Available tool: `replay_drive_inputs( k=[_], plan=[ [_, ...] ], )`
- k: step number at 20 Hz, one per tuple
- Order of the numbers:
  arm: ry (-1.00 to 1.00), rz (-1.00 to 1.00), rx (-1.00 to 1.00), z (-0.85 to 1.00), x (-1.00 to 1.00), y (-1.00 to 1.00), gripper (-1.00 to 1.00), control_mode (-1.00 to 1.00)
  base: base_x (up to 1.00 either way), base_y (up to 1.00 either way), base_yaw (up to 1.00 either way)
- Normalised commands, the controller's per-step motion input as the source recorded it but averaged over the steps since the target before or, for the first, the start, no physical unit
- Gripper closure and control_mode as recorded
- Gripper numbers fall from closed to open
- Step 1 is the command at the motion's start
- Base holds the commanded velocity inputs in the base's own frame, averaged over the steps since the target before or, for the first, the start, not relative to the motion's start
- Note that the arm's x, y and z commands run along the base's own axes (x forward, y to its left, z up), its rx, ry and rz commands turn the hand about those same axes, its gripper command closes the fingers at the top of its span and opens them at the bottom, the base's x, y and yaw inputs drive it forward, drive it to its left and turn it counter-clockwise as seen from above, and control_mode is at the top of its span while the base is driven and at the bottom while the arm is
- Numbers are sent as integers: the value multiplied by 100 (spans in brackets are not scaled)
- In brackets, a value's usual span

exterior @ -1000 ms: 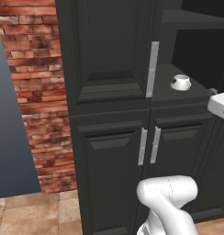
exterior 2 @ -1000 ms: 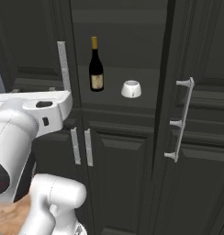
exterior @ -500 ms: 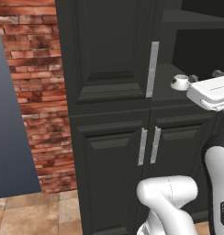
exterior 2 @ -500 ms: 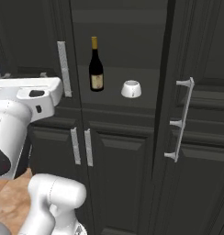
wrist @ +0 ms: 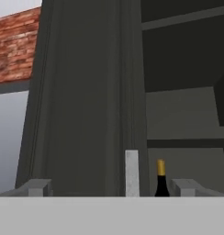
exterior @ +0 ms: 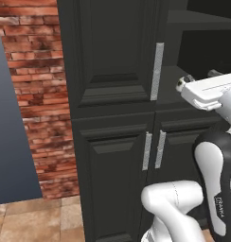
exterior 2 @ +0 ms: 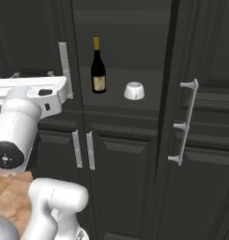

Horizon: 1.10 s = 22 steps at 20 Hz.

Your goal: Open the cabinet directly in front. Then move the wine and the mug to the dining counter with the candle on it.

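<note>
Jaws spread wide, the gripper (wrist: pixel 112 186) faces the dark gold-capped glass wine bottle (exterior 2: pixel 98 65), upper centre on the open black cabinet (exterior 2: pixel 135 126) shelf: probably heavy, slick, breakable; grasp its body.

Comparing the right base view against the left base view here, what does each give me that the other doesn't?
Right base view alone: the wine and the mug standing apart on the shelf of the cabinet, and the swung-open right door with its bar handle.

Left base view alone: the brick wall left of the cabinet.

Both: the closed left upper door's silver handle, the paired lower door handles, and the white arm.
</note>
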Motion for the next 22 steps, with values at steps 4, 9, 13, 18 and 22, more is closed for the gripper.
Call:
replay_drive_inputs(
  k=[4,9,13,18,22],
  plan=[
    [0,0,0,-24,44,0,-100,-100,0,0,0],
    [0,-1,0,-20,44,6,-100,-100,0,0,0],
    [0,-1,0,-18,39,12,-100,-100,0,0,0],
    [0,0,0,-14,39,7,-100,-100,0,0,0],
    [0,0,0,-11,42,3,-100,-100,0,0,0]
  ],
)
